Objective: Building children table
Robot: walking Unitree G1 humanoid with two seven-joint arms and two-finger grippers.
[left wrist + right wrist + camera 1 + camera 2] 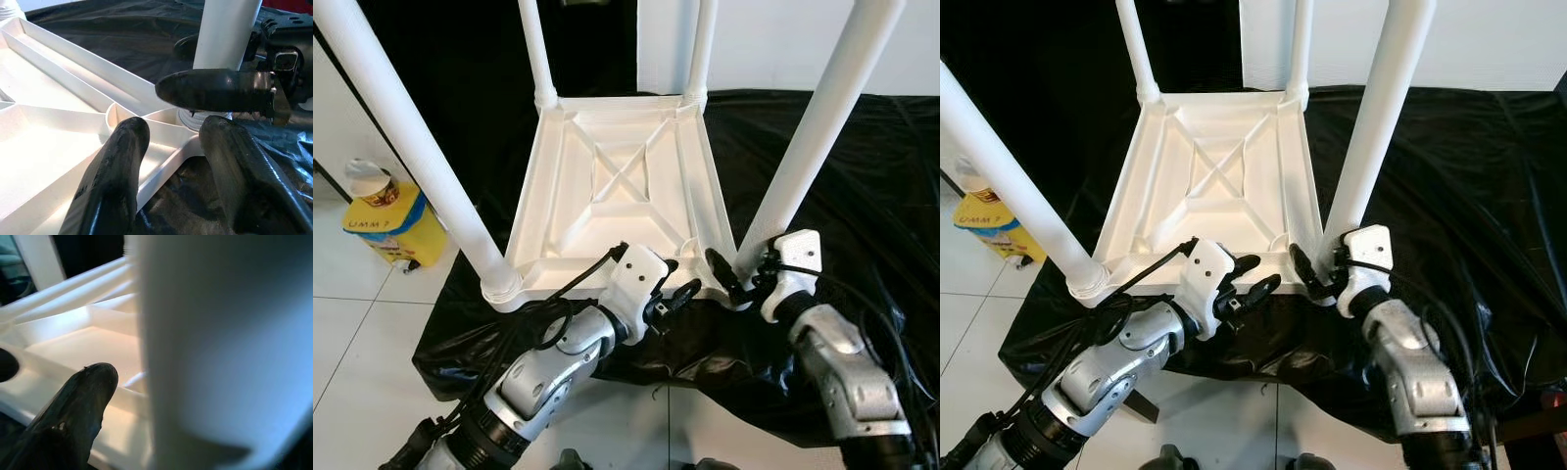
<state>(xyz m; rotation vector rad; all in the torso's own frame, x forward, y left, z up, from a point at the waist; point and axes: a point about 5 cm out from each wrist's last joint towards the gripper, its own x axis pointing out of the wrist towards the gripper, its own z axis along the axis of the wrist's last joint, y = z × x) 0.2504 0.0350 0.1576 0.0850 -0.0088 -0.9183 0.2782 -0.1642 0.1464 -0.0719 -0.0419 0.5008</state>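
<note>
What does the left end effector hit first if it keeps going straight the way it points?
Probably the right end effector: in the left wrist view one of its fingers lies across the left end effector's line, in front of the near right table leg. Depth is unclear.

yellow container | label reads "UMM 7", partly legible

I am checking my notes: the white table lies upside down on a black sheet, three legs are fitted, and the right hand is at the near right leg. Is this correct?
Not quite: four legs are fitted to the white table, as the left eye view shows. It does lie upside down on the black sheet, with the right hand at the near right leg.
</note>
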